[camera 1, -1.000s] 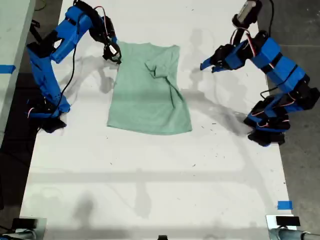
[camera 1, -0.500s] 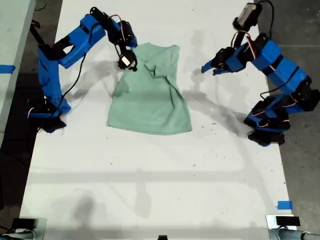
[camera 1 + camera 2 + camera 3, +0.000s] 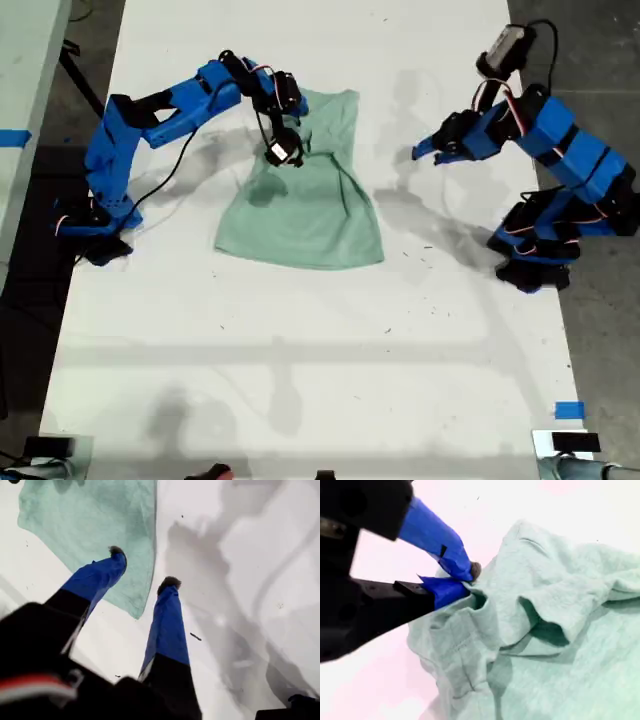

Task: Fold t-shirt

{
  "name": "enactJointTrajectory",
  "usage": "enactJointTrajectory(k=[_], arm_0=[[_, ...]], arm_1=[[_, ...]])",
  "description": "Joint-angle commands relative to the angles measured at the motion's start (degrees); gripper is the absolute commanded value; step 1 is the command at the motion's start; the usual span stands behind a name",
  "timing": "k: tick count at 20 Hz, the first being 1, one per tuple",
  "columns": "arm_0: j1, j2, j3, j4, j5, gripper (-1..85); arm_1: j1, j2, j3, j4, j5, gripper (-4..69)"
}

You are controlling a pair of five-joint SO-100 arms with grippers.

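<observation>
The pale mint-green t-shirt (image 3: 300, 205) lies on the white table (image 3: 300, 350), partly folded, with a rumpled ridge down its middle. In the exterior view, the arm on the left reaches over the shirt's upper part. My second gripper (image 3: 296, 130) (image 3: 469, 581) is shut on a bunched fold of the t-shirt (image 3: 560, 605), lifted a little off the cloth below. The arm on the exterior view's right holds my first gripper (image 3: 420, 152) (image 3: 144, 566) open above bare table. It hangs just off the shirt's edge (image 3: 90, 520) with nothing between its fingers.
Both arm bases stand at the table's side edges in the exterior view, with dark floor beyond. A blue tape square (image 3: 568, 410) sits near the exterior view's lower right corner. Small dark specks dot the tabletop.
My second gripper has swept toward the exterior view's right, carrying the shirt's edge over onto the shirt. My first gripper has drawn back slightly and stayed open.
</observation>
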Motion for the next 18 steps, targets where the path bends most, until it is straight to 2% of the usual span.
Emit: enactJointTrajectory(k=[1,5,8,12,16,18], arm_0=[[2.5,2.5,-4.0,-3.2,3.5,19.4],[5.0,12.0,-3.9,-2.1,9.2,20.5],[4.7,19.0,-3.8,3.1,11.1,20.2],[5.8,29.6,-1.5,16.1,12.9,20.2],[8.9,39.2,4.5,32.1,11.1,19.5],[11.3,46.0,13.1,35.7,8.4,19.4]], arm_1=[[-1.0,2.5,0.0,-1.2,0.9,18.2],[-1.3,3.3,2.0,-2.4,1.7,18.0],[-1.9,3.5,2.8,-3.0,2.4,17.9],[-3.2,5.4,4.1,-3.0,4.6,17.2],[-6.5,6.0,4.1,-4.7,4.6,16.3],[-8.7,5.4,4.1,-5.2,4.8,20.9]])
